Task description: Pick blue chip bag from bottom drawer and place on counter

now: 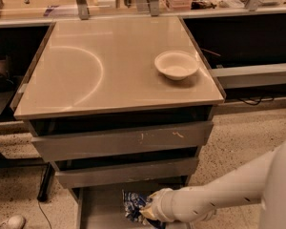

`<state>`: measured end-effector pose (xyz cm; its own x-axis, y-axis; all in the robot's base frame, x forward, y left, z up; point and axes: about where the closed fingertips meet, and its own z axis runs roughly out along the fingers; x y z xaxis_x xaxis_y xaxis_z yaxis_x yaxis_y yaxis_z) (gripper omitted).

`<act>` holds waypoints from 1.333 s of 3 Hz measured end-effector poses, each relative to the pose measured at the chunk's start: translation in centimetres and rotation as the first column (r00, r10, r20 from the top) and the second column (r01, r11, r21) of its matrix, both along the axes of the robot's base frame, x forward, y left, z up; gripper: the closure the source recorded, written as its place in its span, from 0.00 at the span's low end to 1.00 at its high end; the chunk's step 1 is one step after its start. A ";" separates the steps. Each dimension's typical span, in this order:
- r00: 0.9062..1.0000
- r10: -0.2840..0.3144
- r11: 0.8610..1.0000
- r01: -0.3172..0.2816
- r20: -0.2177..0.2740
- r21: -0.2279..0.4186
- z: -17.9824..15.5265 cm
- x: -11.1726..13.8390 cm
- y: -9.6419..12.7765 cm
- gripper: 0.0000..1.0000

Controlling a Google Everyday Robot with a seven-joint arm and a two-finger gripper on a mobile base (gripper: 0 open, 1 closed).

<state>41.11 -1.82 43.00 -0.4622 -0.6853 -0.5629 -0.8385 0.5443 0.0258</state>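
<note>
Reaching down into the open bottom drawer [101, 205], my claw [147, 214] sits against the blue chip bag [132, 203] lifted off the drawer floor, its grip I cannot tell, while a white bowl [176, 65] rests on the worktop [86, 80].

The gripper [147, 213] is down in the bottom drawer [97, 206], right against the blue chip bag [132, 202]; how it meets the foil I cannot make out. The bag's side toward the gripper is covered. On the near side of the gripper the drawer runs out of view, and behind it the white arm [229, 194] is cut off.
</note>
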 end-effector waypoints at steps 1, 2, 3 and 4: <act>1.000 -0.001 0.999 0.000 -0.018 -0.054 3.4 -3.6 -0.8 1.00; 0.999 -0.009 0.997 0.013 0.051 -0.075 6.9 -3.0 -1.5 1.00; 0.999 -0.009 0.997 0.012 0.041 -0.076 7.9 -2.9 -1.5 1.00; 0.999 -0.010 0.996 0.015 0.053 -0.086 11.0 -3.3 -2.2 1.00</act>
<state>37.81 -3.99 54.01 -0.4425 -0.7269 -0.5251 -0.8307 0.5529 -0.0655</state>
